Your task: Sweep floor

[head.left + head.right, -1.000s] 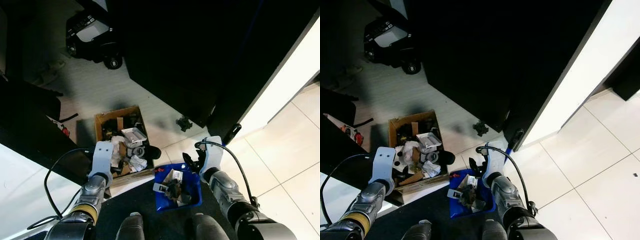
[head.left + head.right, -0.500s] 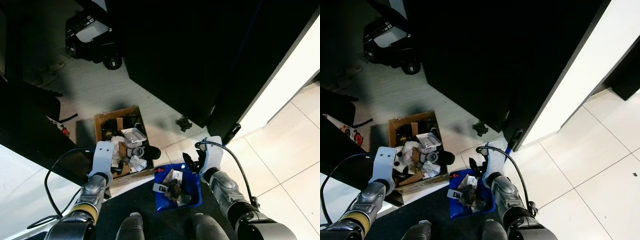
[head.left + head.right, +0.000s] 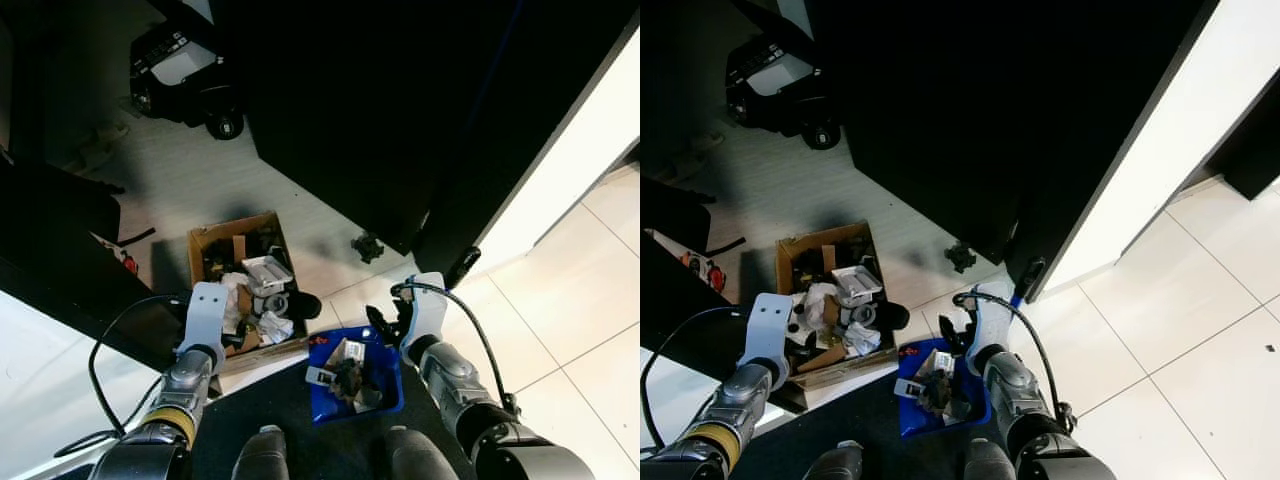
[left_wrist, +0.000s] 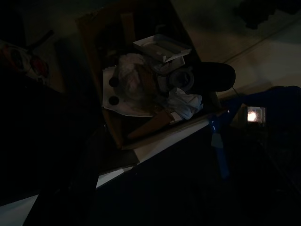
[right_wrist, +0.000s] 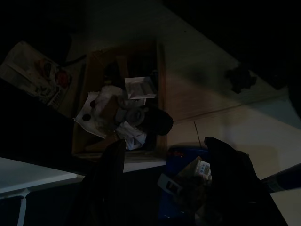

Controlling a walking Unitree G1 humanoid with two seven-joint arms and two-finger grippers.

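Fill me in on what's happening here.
The robot stands looking down at a blue dustpan loaded with scraps on the floor between its arms. Its right gripper sits at the dustpan's far edge, fingers spread in the right wrist view. The left gripper hangs beside a cardboard box stuffed with rubbish. One dark bit of debris lies unswept on the floor beyond.
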